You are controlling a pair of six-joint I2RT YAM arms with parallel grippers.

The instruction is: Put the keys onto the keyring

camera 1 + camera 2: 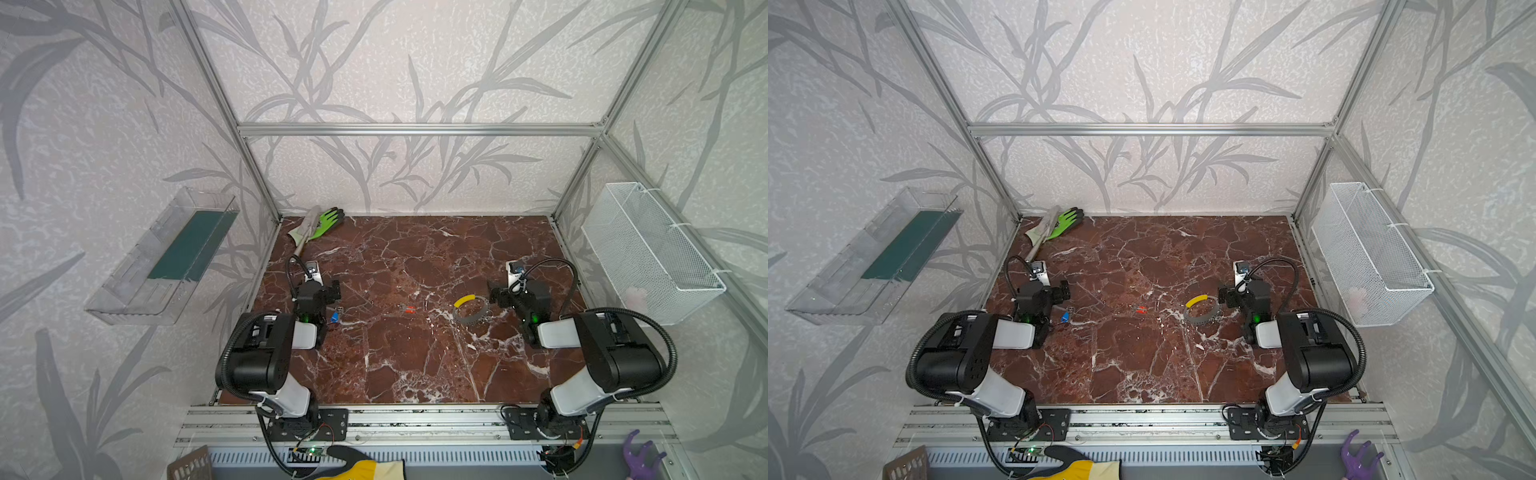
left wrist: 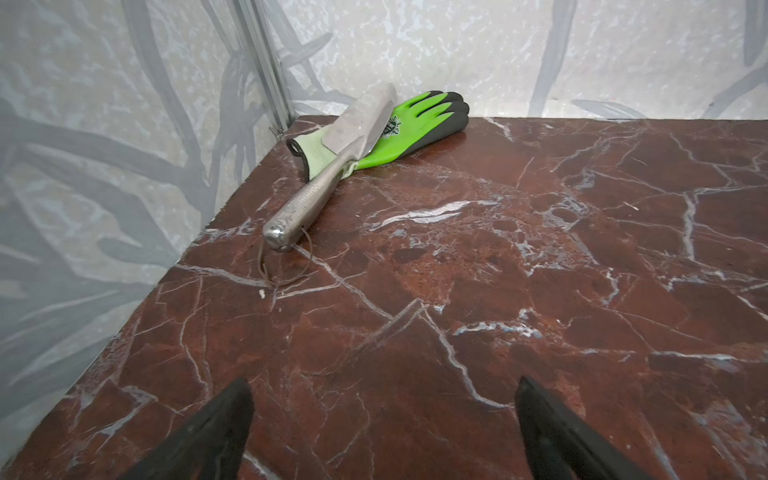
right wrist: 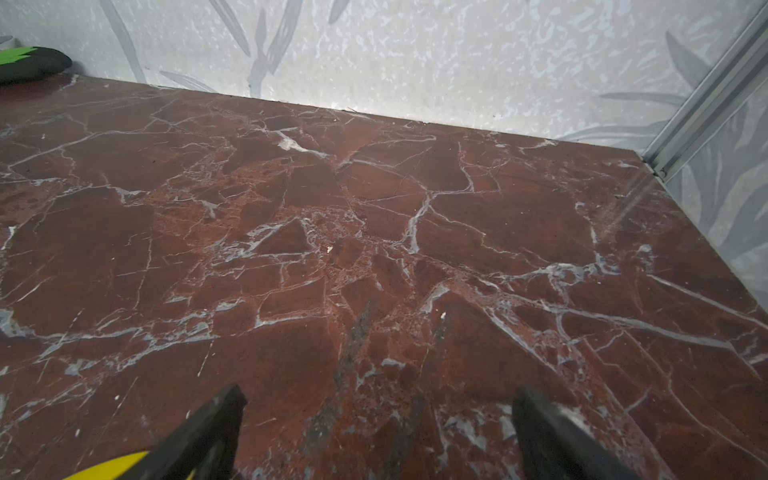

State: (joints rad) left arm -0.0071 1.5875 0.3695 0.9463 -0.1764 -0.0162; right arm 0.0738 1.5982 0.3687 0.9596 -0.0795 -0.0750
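Left wrist view: trowel (image 2: pixel 360 121) across glove (image 2: pixel 420 120), beyond left tool (image 2: pixel 384 382).

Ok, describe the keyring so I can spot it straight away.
On the brown marble table, look right of centre, beside the right gripper. The keyring lies flat there: a thin grey hoop with a notched edge. Its yellow arc and size set it apart from the small red-headed key nearby.
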